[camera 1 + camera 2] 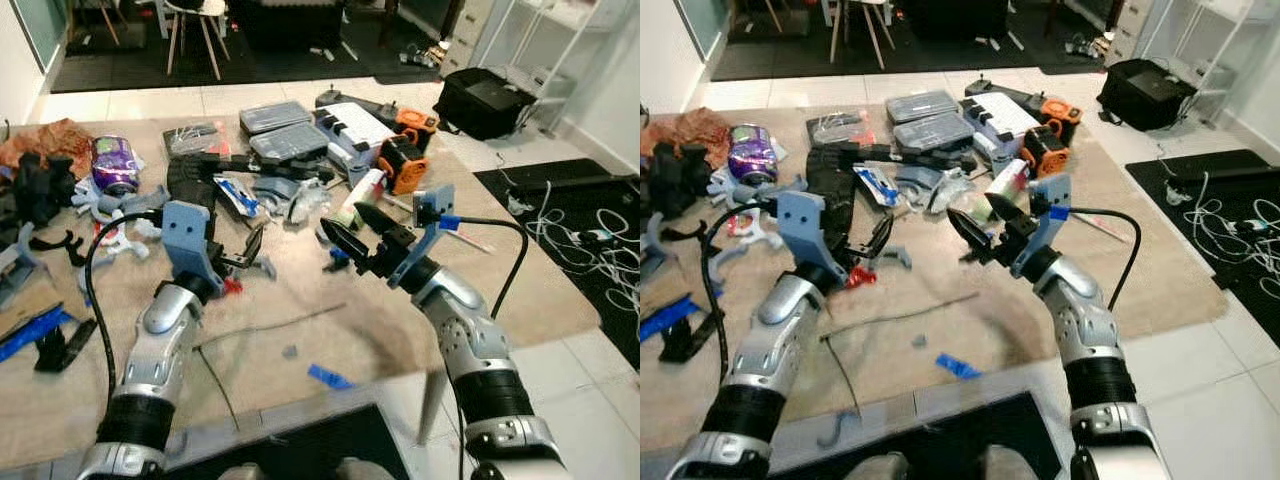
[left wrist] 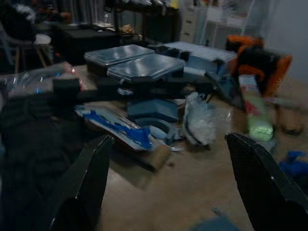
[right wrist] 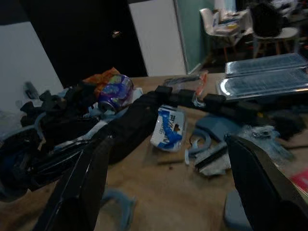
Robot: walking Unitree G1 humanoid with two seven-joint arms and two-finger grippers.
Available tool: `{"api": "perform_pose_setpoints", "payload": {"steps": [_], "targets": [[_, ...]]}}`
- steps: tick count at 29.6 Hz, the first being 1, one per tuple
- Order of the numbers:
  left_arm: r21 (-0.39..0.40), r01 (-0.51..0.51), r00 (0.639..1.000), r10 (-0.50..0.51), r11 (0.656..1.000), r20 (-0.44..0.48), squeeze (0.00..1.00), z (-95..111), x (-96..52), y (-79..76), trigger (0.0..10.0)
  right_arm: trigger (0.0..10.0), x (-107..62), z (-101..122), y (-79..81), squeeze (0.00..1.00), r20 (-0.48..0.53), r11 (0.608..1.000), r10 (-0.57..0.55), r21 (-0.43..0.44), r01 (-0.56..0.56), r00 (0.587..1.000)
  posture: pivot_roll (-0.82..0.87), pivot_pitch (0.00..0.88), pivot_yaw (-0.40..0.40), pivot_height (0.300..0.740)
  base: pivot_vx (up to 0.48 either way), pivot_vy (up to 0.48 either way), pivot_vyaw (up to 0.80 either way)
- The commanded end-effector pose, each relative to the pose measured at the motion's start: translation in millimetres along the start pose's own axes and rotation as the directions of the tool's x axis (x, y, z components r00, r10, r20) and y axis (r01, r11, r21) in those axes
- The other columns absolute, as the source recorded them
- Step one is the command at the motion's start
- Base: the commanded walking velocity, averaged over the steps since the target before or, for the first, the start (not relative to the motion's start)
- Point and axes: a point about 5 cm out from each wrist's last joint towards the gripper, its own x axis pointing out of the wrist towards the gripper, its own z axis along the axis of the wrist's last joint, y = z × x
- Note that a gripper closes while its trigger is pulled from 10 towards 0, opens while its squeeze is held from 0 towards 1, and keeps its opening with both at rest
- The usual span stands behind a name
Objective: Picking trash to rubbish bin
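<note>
Both my claws, left (image 1: 252,243) and right (image 1: 345,232), hover spread apart and empty above the cluttered table (image 1: 500,270), near a blue-white wrapper (image 1: 237,194).

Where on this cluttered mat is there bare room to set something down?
The mat is bare right of the right hand, out to its edge, and near the robot between the small blue scrap and the grey rod. The far half, around the grey cases and orange tool, is crowded.

You get a blurred, dim left wrist view; blue object cut off at edge.
</note>
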Motion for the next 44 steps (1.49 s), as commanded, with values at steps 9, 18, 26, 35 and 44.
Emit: {"api": "perform_pose_setpoints", "payload": {"steps": [9, 18, 26, 35, 44], "targets": [[0.434, 0.256, 0.964, -0.196, 0.864, -0.178, 0.00, 10.3, -15.2, 12.3, 10.0, 10.0, -9.5, 6.3, -4.3, 0.00, -0.168, 0.985, 0.120, -0.107, -0.139, 0.978, 0.00, 0.000, -0.016, 0.740, 0.000, 0.000, 0.00], [0.559, 0.347, 0.927, -0.188, 0.753, -0.323, 0.00, 8.6, -21.7, 25.7, 10.0, 10.0, -26.3, 29.9, -17.9, 0.00, -0.316, 0.947, 0.174, -0.207, -0.247, 0.933, 0.00, 0.000, -0.009, 0.740, 0.000, 0.000, 0.00], [0.432, 0.452, 0.878, -0.302, 0.780, -0.372, 0.00, 20.0, -11.6, 25.1, 10.0, 10.0, -30.3, 39.2, -10.6, 0.00, -0.357, 0.922, 0.236, -0.210, -0.324, 0.904, 0.00, 0.000, 0.000, 0.740, 0.000, 0.000, 0.00], [0.357, 0.551, 0.792, -0.337, 0.755, -0.508, 0.00, 9.5, -6.0, 30.4, 10.0, 10.0, -30.8, 37.0, -0.1, 0.00, -0.377, 0.909, 0.276, -0.196, -0.367, 0.884, -0.01, 0.000, 0.007, 0.740, 0.000, 0.000, 0.00], [0.263, 0.602, 0.719, -0.369, 0.754, -0.588, 0.00, 8.2, -13.5, 35.0, 10.0, 10.0, -16.3, 45.7, 19.8, 0.00, -0.371, 0.890, 0.315, -0.205, -0.408, 0.874, -0.02, 0.000, 0.025, 0.740, 0.000, 0.000, 0.00]]}}
